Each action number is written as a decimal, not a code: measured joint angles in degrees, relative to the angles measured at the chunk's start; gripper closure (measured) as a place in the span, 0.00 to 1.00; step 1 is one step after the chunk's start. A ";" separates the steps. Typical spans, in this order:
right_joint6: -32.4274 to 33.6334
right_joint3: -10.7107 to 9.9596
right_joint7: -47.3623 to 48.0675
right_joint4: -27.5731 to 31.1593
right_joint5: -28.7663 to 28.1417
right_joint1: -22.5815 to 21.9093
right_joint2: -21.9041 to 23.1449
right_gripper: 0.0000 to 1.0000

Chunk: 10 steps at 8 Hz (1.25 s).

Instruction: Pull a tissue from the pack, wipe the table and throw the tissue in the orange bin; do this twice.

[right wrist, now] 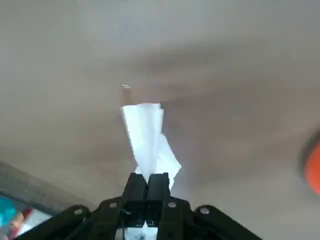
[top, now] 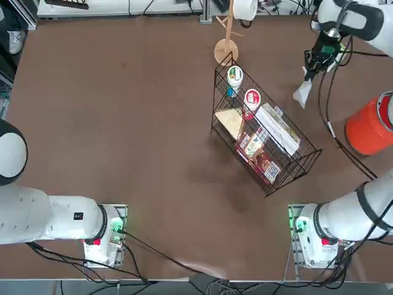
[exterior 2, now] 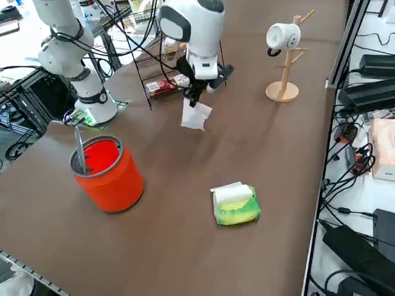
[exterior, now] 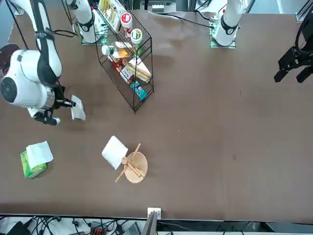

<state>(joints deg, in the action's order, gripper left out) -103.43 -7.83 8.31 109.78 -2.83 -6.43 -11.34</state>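
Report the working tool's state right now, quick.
Right tool: closed on a white paper tissue that hangs from it above the dark-brown table, between the black wire basket and the light-green tissue pack.

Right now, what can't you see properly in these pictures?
- The orange bin: top view's right edge cuts it off; in the wrist view it is only a blur.
- The pack: not in the top view.
- What's on the packets in the wire basket: too small to read.
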 joint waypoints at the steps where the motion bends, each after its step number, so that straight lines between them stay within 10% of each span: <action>1: 5.94 -0.45 0.00 -2.37 3.53 0.05 1.29 0.99; 10: 27.02 -2.40 -12.46 -6.34 41.07 5.62 6.63 0.99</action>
<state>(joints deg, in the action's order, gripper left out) -76.41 -10.23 -4.15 103.44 38.24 -0.82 -4.70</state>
